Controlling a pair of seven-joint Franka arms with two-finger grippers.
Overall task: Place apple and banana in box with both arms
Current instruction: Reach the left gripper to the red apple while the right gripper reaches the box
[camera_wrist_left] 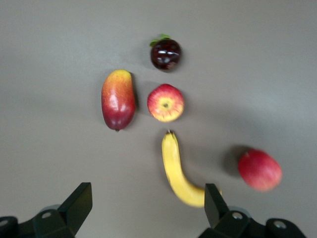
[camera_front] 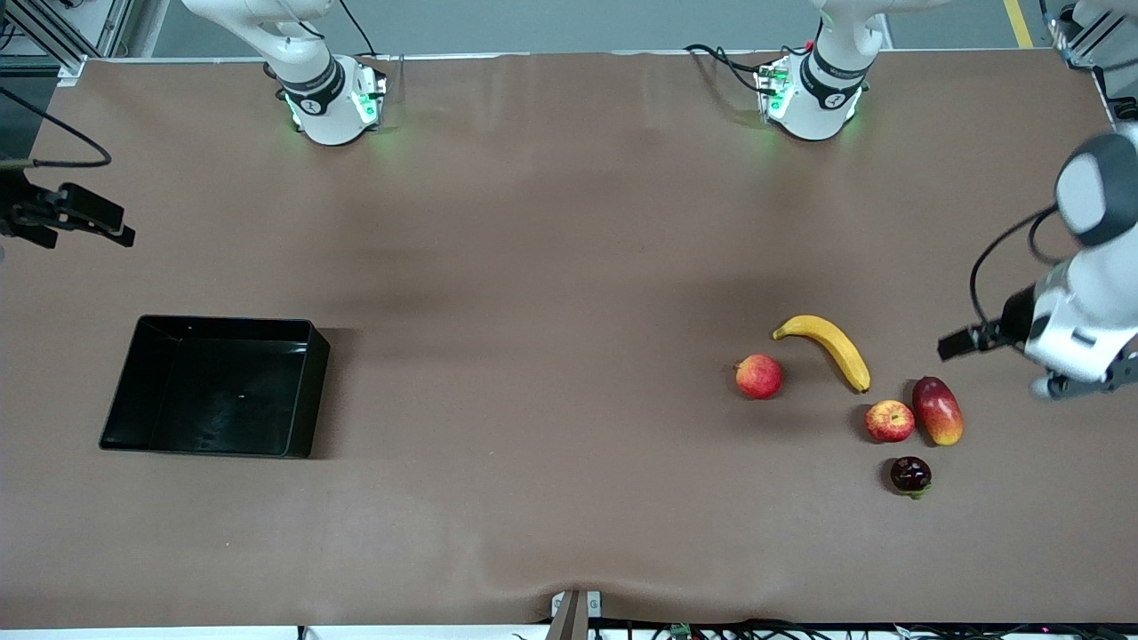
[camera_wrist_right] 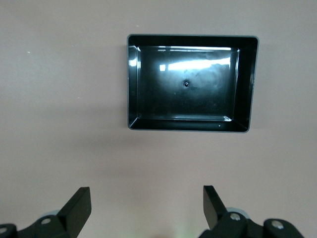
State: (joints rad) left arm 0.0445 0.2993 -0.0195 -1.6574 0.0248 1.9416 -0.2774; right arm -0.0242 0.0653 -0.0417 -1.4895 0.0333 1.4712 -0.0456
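Note:
The apple (camera_front: 890, 420), red with yellow streaks, lies beside the mango and shows in the left wrist view (camera_wrist_left: 165, 102). The yellow banana (camera_front: 827, 348) lies just farther from the front camera; it also shows in the left wrist view (camera_wrist_left: 177, 168). The black box (camera_front: 302, 391) stands empty at the right arm's end and shows in the right wrist view (camera_wrist_right: 190, 128). My left gripper (camera_front: 956, 345) (camera_wrist_left: 147, 193) is open and empty, up over the table by the fruit, one finger near the banana's end. My right gripper (camera_front: 107, 222) (camera_wrist_right: 146, 194) is open and empty, up over bare table by the box.
A pinkish-red round fruit (camera_front: 758, 376) lies beside the banana toward the right arm's end. A red-yellow mango (camera_front: 938, 410) lies beside the apple. A dark round fruit (camera_front: 910, 475) lies nearer the front camera. Brown cloth covers the table.

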